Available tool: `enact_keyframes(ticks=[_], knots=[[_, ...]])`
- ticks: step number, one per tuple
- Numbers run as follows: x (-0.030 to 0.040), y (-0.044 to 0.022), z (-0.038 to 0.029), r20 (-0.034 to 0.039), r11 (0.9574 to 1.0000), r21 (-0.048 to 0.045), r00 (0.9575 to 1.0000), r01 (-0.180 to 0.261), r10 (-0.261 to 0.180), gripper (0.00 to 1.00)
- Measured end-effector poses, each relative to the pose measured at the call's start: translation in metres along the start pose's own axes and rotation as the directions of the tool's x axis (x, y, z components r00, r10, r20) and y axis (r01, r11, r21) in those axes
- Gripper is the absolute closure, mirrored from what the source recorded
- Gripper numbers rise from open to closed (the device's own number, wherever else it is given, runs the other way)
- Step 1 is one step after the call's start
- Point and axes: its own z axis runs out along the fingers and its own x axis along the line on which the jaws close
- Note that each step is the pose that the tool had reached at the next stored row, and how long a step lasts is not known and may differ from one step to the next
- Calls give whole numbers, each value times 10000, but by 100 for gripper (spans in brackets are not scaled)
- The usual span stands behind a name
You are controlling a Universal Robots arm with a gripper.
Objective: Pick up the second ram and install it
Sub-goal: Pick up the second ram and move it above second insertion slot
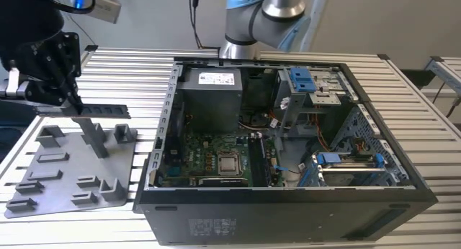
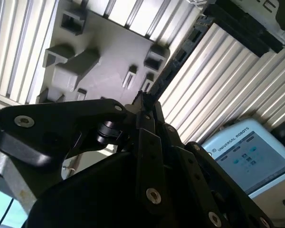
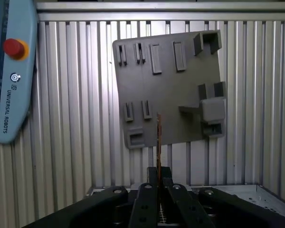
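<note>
Logging second ram (image 1: 104,110), clamped near its middle in my gripper (image 1: 74,105), above the grey tray (image 1: 61,168). Its long axis points level toward the computer case (image 1: 288,216).

Gripper (image 1: 75,106) pointing downward, seemingly pinched shut

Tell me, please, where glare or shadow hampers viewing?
Exterior view: the case interior is shadowed; the second ram reads dark against the bright table. Second wrist view: the gripper is unlit, the slats glare. First wrist view: the tray is evenly lit.
</note>
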Motion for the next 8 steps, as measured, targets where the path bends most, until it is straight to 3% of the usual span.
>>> enact_keyframes(ticks=[8], knots=[[-13,-344,-4,-1,10000,-15,10000,0,0,85]])
